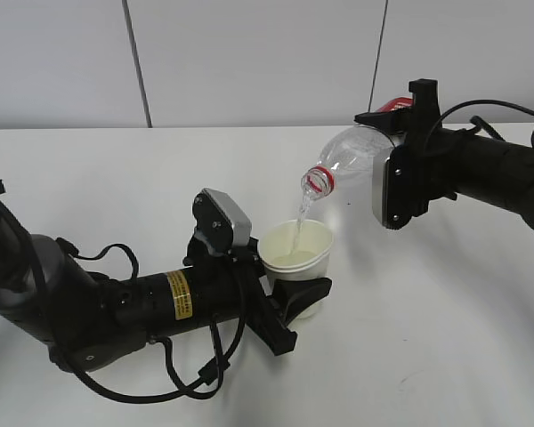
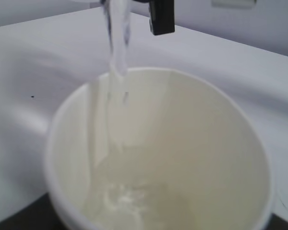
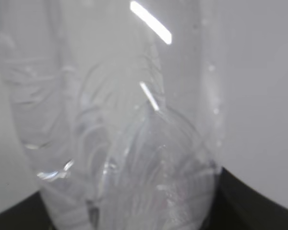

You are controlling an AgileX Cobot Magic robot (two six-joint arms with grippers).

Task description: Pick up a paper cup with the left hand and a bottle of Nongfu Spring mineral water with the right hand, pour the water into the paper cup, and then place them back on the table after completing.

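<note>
My left gripper (image 1: 295, 301), on the arm with the yellow sticker, is shut on a white paper cup (image 1: 295, 253) and holds it upright just above the table (image 1: 116, 178). My right gripper (image 1: 400, 124) is shut on a clear water bottle (image 1: 351, 160) with a red neck ring, tilted mouth-down to the left over the cup. A thin stream of water (image 1: 299, 213) falls into the cup. In the left wrist view the cup (image 2: 192, 143) fills the frame with water pooling at its bottom. In the right wrist view the bottle (image 3: 125, 143) fills the frame.
The white table runs back to a pale panelled wall (image 1: 249, 53). Black cables (image 1: 187, 378) loop under the left arm near the front edge.
</note>
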